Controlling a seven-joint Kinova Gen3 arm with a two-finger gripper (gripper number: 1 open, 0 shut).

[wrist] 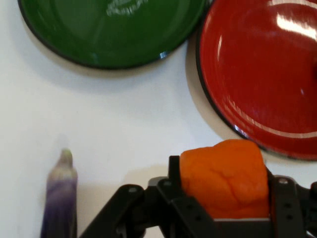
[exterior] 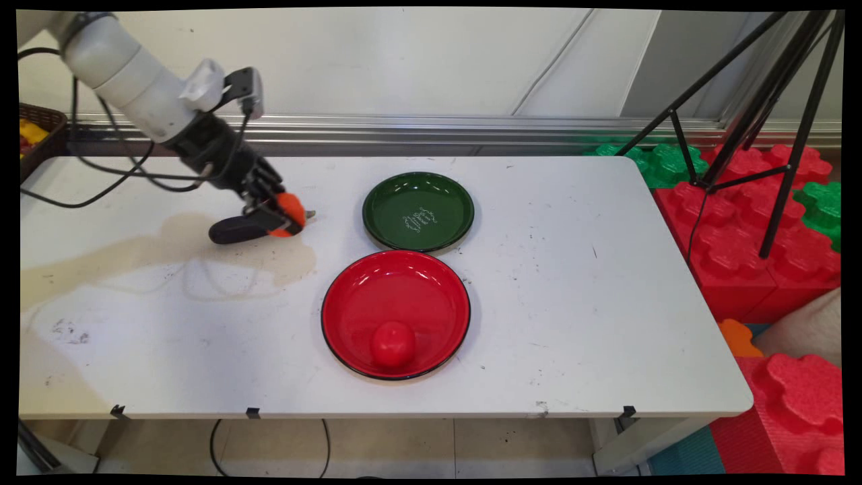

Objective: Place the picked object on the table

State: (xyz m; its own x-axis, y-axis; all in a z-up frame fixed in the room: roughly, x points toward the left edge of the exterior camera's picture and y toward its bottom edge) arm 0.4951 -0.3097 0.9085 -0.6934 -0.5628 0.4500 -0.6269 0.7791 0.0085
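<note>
I am seeing my tool [wrist: 225, 198] clenching a lumpy orange lump [wrist: 224, 177]; beside it, an eggplant [wrist: 60, 198] is lying lengthwise, stem pointing ahead.

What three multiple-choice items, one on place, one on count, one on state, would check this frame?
1. Where is the red ball?
A. in the red plate
B. in the green plate
C. on the bare table

2. How many plates are on the table?
A. one
B. two
C. three

3. What is the gripper doing?
A. open and empty
B. shut on the orange object
C. resting inside a plate

Answers: A, it sits at the red plate's near side; B, one green, one red; B, the jaws clamp the orange object on both sides.
</note>
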